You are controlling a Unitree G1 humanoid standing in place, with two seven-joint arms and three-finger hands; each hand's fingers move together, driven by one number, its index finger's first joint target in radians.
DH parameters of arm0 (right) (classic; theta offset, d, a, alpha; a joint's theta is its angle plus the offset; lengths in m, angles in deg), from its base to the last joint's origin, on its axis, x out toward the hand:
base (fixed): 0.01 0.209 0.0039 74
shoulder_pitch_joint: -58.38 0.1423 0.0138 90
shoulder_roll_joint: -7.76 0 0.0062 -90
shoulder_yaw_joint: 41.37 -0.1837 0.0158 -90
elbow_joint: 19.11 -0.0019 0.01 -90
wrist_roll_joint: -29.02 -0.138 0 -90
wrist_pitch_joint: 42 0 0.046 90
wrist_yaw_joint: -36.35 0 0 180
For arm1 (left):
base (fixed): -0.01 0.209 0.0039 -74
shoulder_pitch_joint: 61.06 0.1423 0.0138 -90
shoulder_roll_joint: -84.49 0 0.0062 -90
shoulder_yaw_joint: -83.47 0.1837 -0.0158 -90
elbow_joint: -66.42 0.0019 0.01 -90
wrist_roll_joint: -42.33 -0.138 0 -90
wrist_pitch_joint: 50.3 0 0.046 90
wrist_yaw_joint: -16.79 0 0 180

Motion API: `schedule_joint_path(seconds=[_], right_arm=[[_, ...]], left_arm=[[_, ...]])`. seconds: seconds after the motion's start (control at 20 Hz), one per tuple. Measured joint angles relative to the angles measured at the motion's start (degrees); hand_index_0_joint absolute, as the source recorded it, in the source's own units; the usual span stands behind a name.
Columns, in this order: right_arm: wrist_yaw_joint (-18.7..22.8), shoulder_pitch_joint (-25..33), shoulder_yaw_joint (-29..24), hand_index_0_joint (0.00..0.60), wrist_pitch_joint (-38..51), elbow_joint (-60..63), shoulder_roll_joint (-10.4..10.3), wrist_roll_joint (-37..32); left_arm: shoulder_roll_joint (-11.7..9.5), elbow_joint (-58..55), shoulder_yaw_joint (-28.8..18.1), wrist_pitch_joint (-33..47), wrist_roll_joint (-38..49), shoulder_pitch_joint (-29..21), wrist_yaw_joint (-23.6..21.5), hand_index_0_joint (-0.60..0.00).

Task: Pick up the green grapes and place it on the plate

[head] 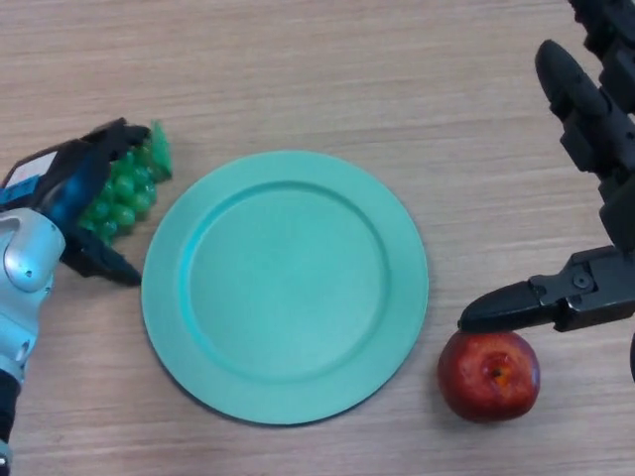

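Head camera, steeply down onto table

Left hand black with blue panel, silver wrist; right hand seemingly all black.

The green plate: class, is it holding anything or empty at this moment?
Empty. The green plate shows only bare surface; the green grapes sit left of its rim in the left hand, and the red apple lies right of it.

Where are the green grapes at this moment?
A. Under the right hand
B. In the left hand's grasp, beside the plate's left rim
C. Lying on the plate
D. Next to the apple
B: the left hand curls round the green grapes just left of the bare plate.
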Motion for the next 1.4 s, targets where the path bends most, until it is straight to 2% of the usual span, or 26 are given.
schedule_joint_path(seconds=[0.2,0.3,0.4,0.55,0.6,0.65,0.7,0.75,0.85,1.0,1.2,1.25,1.35,1.4], right_arm=[[0.04,-0.67,-0.14,0.000,0.00,-1.48,0.01,-0.04],[0.07,-0.79,-0.11,0.000,0.00,-1.71,0.01,-0.07],[0.11,-1.52,-0.09,0.000,0.00,-1.73,0.00,-0.01],[0.79,-1.65,-0.01,0.000,0.00,-1.77,-0.01,-0.10],[1.42,-1.60,0.01,0.000,0.00,-1.78,0.06,-0.71],[1.92,-1.58,0.02,0.000,0.00,-1.78,0.11,-1.02],[2.18,-1.50,0.07,0.000,0.00,-1.80,0.20,-1.03],[2.55,-1.46,0.07,0.000,0.00,-1.80,0.36,-1.05],[3.21,-1.09,0.19,0.000,0.00,-1.81,0.41,-1.56],[3.20,-0.57,0.37,0.000,-0.02,-1.81,0.33,-1.54],[3.18,-0.35,0.41,0.000,-0.03,-1.77,0.17,-1.50],[3.17,-0.35,0.41,0.000,-0.03,-1.76,0.17,-1.47],[3.15,-0.35,0.41,0.000,-0.03,-1.64,0.14,-1.46],[3.15,-0.34,0.41,0.000,-0.03,-1.61,0.12,-1.46]], left_arm=[[-1.54,3.72,0.01,4.10,-2.85,-0.08,-6.37,-0.600],[-2.74,3.79,-0.02,4.04,-2.94,0.23,-7.56,-0.600],[-4.49,1.27,-0.10,3.65,-3.05,1.68,-7.64,-0.600],[-5.54,-6.27,-2.70,1.97,-2.50,4.02,-7.60,-0.600],[-6.95,-12.04,-3.18,1.24,0.51,5.75,-5.47,-0.600],[-6.95,-15.90,-4.78,1.01,2.13,6.81,-3.20,-0.600],[-6.71,-22.99,-6.56,-2.47,5.40,8.72,1.19,-0.600],[-6.55,-26.11,-6.99,-4.17,6.72,9.57,2.61,-0.600],[-4.53,-36.51,-8.76,-10.22,11.61,12.96,7.08,-0.600],[-2.39,-51.95,-8.96,-16.08,16.42,17.00,18.40,-0.600],[1.16,-63.19,-8.42,-20.92,18.03,18.85,24.92,-0.600],[1.40,-63.68,-7.94,-21.35,17.85,18.83,25.72,-0.600],[3.66,-65.01,-6.47,-25.77,18.35,18.63,26.14,-0.600],[4.45,-65.75,-6.05,-27.77,18.77,18.70,27.81,-0.600]])
